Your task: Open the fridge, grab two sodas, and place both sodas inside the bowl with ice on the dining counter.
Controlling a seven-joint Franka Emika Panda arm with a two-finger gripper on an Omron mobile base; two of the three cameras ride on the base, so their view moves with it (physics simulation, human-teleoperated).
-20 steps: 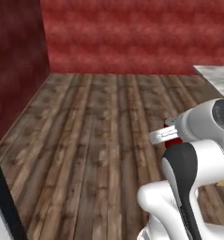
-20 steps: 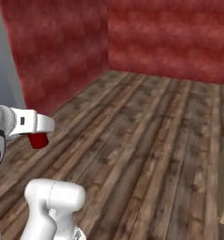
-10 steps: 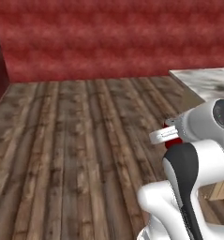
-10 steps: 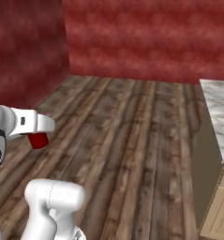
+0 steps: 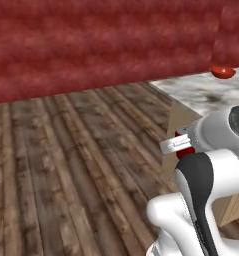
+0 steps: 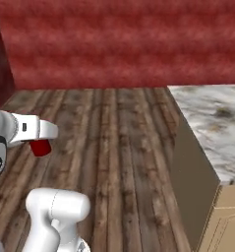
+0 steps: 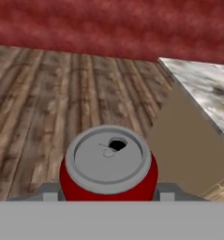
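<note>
A red soda can [image 7: 108,165] with a silver top sits between my gripper [image 7: 108,193] fingers, which are shut on its sides. From the base views the can [image 6: 40,146] hangs under the white hand, above the wooden floor; in the left base view the can [image 5: 183,150] is partly hidden by the arm. The dining counter [image 5: 201,93] with its veined marble top lies ahead to the right, seen also as the dining counter [image 6: 213,120] and the dining counter [image 7: 205,91]. The red bowl [image 5: 222,71] rests on its far part. The fridge is out of view.
A dark wooden plank floor [image 6: 114,138] stretches ahead to a red wall [image 5: 101,40]. The counter's tan side panel [image 7: 183,136] stands close on the right. A light wood cabinet corner [image 6: 227,216] shows at the lower right.
The whole picture has shifted as the base turns: the side wall has left the view, and the marble counter and red bowl have come in from the right. The can stays gripped.
</note>
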